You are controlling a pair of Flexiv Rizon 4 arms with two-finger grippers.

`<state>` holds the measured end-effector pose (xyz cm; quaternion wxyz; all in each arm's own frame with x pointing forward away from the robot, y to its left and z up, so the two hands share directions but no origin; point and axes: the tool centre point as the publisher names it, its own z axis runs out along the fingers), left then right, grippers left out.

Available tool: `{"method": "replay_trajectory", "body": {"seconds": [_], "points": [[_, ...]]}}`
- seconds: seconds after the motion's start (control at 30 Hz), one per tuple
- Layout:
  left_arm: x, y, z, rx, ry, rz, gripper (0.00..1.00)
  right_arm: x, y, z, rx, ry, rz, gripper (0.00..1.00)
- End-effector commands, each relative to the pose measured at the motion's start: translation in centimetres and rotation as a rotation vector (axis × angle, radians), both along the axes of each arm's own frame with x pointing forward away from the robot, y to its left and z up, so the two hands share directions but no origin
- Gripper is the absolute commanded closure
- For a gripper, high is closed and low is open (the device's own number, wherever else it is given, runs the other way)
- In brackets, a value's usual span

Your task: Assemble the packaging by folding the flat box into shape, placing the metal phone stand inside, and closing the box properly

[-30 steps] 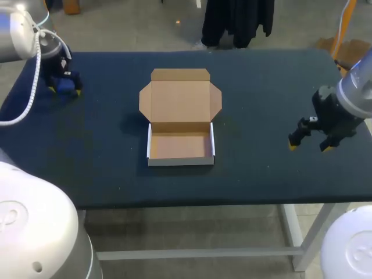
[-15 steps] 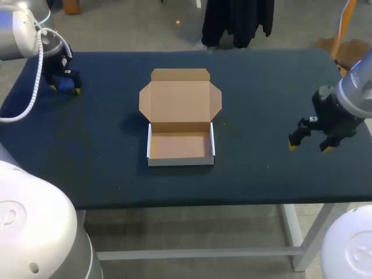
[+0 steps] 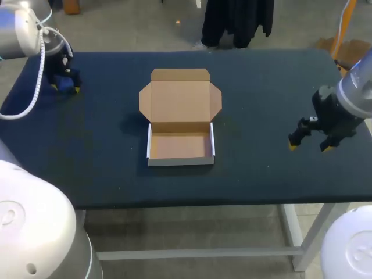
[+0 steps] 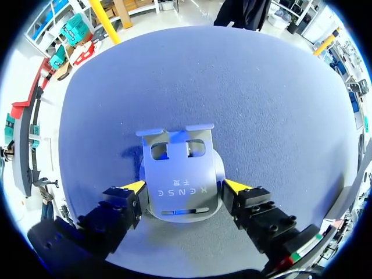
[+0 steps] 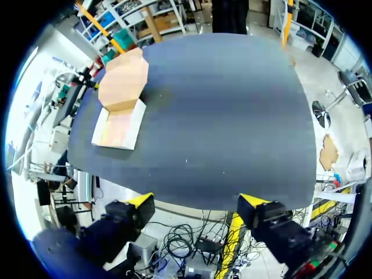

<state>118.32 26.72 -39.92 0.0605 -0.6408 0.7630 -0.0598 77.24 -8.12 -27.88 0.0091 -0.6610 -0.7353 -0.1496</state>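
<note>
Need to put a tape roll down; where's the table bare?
Bare: the stretch between the box and the right gripper, and the strip between box and near edge. Crowded: the far left corner, left gripper at the phone stand.

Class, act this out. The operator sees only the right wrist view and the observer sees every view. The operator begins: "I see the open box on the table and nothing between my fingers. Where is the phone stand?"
Observer: The left wrist view shows it. The phone stand lies on the table, directly at the left gripper.
Operator: How does that spot lie relative to the box?
Observer: In the head view the left gripper is down near the table's far left corner. The box sits mid-table, well apart from it, so the stand is not yet inside.
</note>
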Motion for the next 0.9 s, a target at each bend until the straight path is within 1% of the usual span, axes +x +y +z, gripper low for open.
{"method": "replay_trajectory", "body": {"seconds": [0.03, 0.17, 0.23, 0.27, 0.33, 0.4, 0.43, 0.47, 0.5, 0.67, 0.9], "points": [[0.7, 0.0, -0.3, 0.003, 0.011, 0.001, 0.19, 0.0, -0.1, 0.3, 0.000, 0.007, 0.002, 0.00], [0.8, 0.0, -0.3, 0.005, 0.012, 0.004, 0.22, 0.0, -0.1, 0.3, 0.000, 0.007, 0.002, 0.00], [0.9, -0.1, -0.3, 0.007, 0.012, 0.005, 0.28, 0.0, -0.1, 0.3, 0.000, 0.007, 0.002, 0.00], [1.0, -0.1, -0.3, 0.008, 0.012, 0.005, 0.33, 0.0, -0.1, 0.3, 0.000, 0.007, 0.002, 0.00], [1.0, -0.1, -0.3, 0.010, 0.013, 0.007, 0.48, 0.0, -0.1, 0.3, 0.000, 0.007, 0.002, 0.00], [1.1, -0.1, -0.3, 0.015, 0.013, 0.010, 0.60, 0.0, -0.1, 0.3, 0.000, 0.007, 0.002, 0.00], [1.1, -0.1, -0.3, 0.016, 0.013, 0.010, 0.69, 0.0, -0.1, 0.3, 0.000, 0.007, 0.002, 0.00], [1.1, -0.1, -0.3, 0.016, 0.013, 0.011, 0.90, 0.0, -0.1, 0.3, 0.000, 0.007, 0.002, 0.00], [1.1, -0.1, -0.3, 0.016, 0.013, 0.011, 1.00, 0.0, -0.1, 0.3, 0.000, 0.007, 0.002, 0.00], [1.0, 0.0, -0.1, 0.014, 0.007, 0.016, 1.00, 0.0, -0.1, 0.3, 0.000, 0.007, 0.002, 0.00], [0.4, 0.0, 0.8, 0.000, -0.033, 0.033, 1.00, 0.0, -0.1, 0.3, 0.000, 0.007, 0.002, 0.00]]}}
